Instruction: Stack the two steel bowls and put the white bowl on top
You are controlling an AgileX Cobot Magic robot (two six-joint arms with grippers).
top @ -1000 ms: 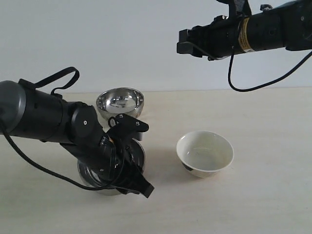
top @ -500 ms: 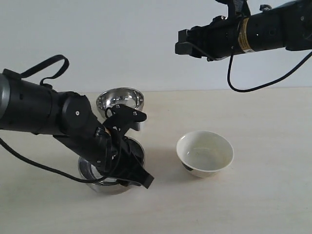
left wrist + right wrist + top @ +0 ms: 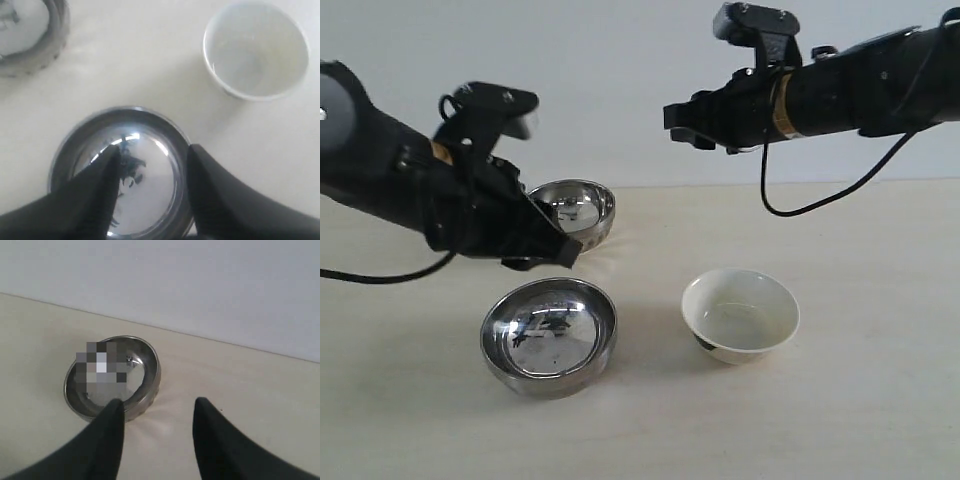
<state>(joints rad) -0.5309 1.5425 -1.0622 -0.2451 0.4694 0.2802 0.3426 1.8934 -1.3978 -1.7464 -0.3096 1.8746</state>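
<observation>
- Wide steel bowl [image 3: 549, 338], dimpled steel bowl [image 3: 584, 204] and white bowl [image 3: 740, 315] all stand mouth-up on my pale bench [image 3: 880, 420], each apart from the others, none stacked
- My left arm [image 3: 380, 170] reaches in from the left in the exterior view, raised off the bench
- My right arm [image 3: 860, 90] stretches in from the right, high above the bench
- My left tool [image 3: 151, 156] hangs in the air with its jaws part open and nothing between them; it sits above the gap between the two steel bowls and covers the near left part of the dimpled steel bowl in the exterior view
- My right tool [image 3: 159, 402] is likewise part open and grips nothing; its wrist view looks down towards the dimpled steel bowl
- The wide steel bowl is nearest the front, on the left, directly below my left tool's camera
- The white bowl sits to the right of it, well clear, with a dark mark [image 3: 706, 343] low on its outer side
- The dimpled steel bowl stands farthest back, behind the wide steel bowl
</observation>
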